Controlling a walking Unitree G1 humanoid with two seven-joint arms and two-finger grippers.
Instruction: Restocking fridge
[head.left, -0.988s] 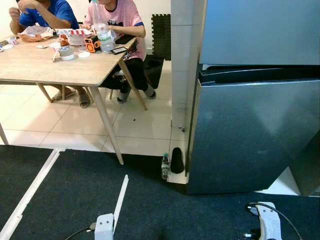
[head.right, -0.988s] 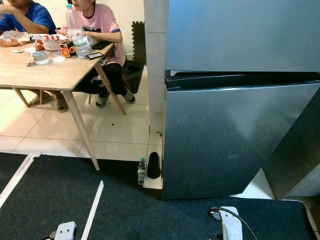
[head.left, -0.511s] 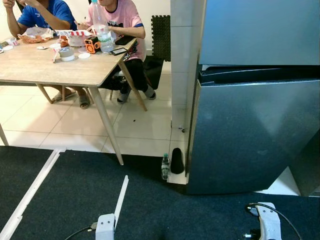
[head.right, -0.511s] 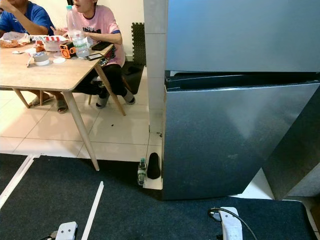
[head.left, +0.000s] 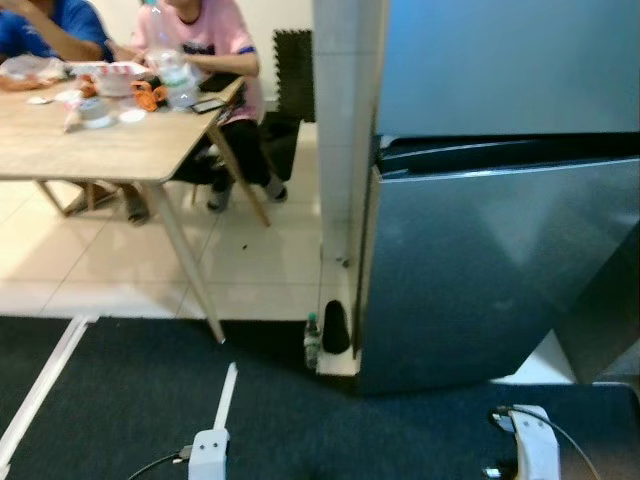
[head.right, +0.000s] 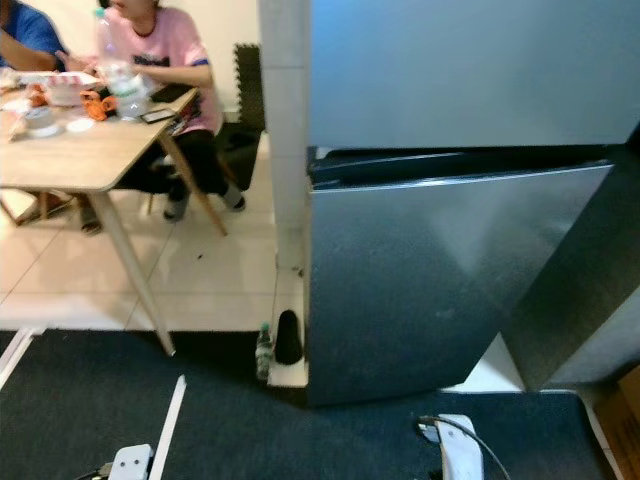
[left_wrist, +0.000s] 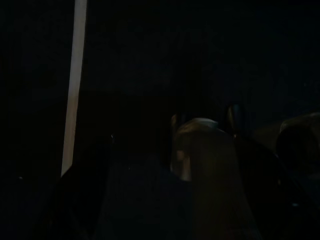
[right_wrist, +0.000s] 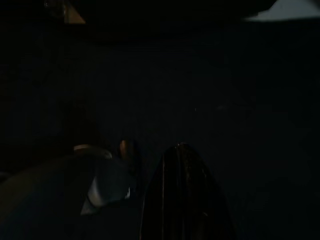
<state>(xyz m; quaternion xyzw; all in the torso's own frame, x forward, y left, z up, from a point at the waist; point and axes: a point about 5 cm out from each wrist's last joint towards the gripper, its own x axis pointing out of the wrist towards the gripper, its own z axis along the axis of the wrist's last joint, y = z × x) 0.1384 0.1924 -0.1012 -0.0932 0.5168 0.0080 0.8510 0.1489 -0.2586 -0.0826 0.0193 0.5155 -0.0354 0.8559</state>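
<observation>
The fridge stands just ahead and to the right, grey, its lower door slightly ajar along the top edge with a dark gap above it. At its left foot, against a tiled pillar, sit a small bottle and a dark object that may be a shoe. Beyond, on pale tiles, people sit at a desk set with food and a bottle. Both arms hang low over the dark carpet; the wrist views are too dark to tell whether the left gripper or right gripper is spread or closed. Judging ahead, stepping closer risks kicking the bottle over, or a wrist knocking the door's corner while reaching up.
</observation>
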